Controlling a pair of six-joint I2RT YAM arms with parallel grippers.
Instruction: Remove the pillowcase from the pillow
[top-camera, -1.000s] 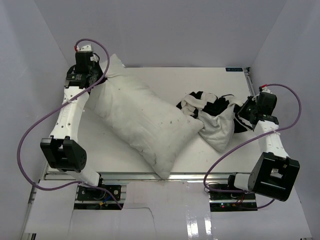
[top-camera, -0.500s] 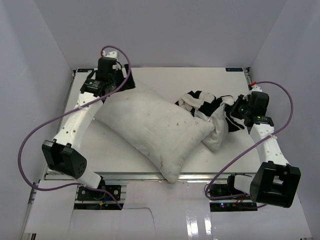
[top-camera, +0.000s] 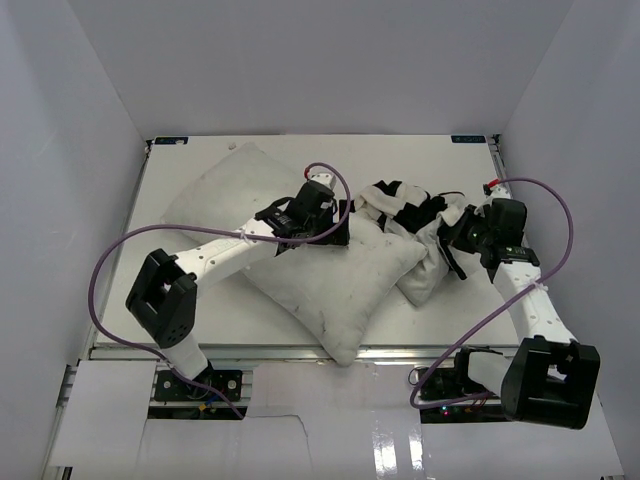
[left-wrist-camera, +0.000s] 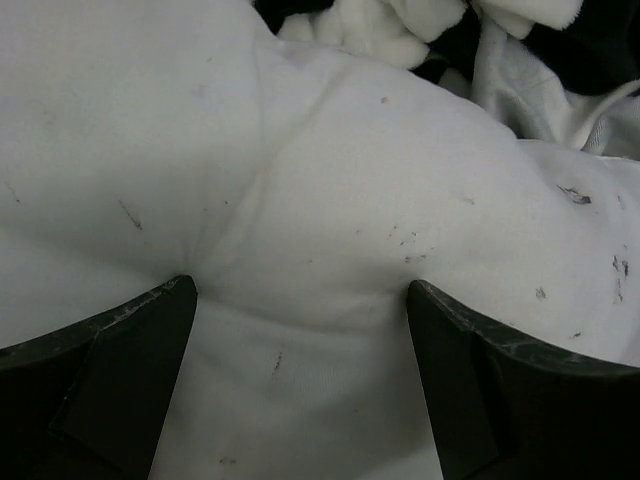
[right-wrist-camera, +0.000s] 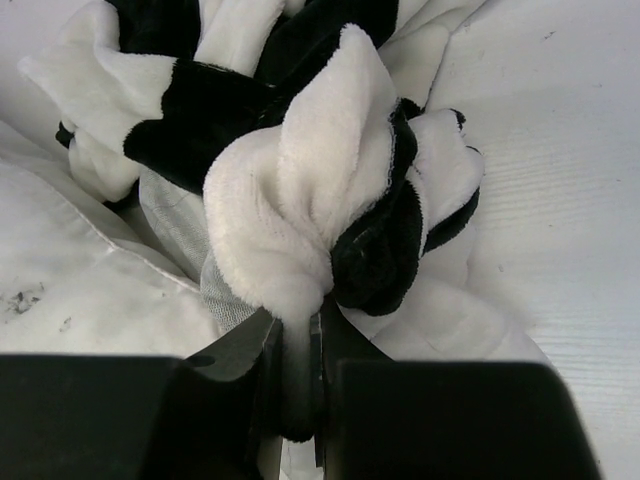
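The off-white pillow (top-camera: 340, 290) lies diagonally across the table. My left gripper (top-camera: 335, 228) is over its middle, jaws open, both fingers pressed onto the speckled pillow (left-wrist-camera: 330, 180) fabric with nothing between them except its surface (left-wrist-camera: 300, 350). The black-and-white checked pillowcase (top-camera: 410, 210) is bunched up against the pillow's right end. My right gripper (top-camera: 455, 242) is shut on a plush fold of the pillowcase (right-wrist-camera: 300, 170), pinched between its jaws (right-wrist-camera: 300, 350). The pillow (right-wrist-camera: 80, 290) shows at the left of the right wrist view. A bit of pillowcase (left-wrist-camera: 500, 40) shows at the top of the left wrist view.
The white table (top-camera: 200, 300) is boxed in by white walls on the left, back and right. Purple cables (top-camera: 110, 270) loop from both arms. Bare table (right-wrist-camera: 560, 150) shows to the right of the pillowcase.
My left arm swung from the pillow's far-left corner to its middle and its jaws opened. The pillow dropped flatter. My right gripper moved slightly left, still holding the pillowcase.
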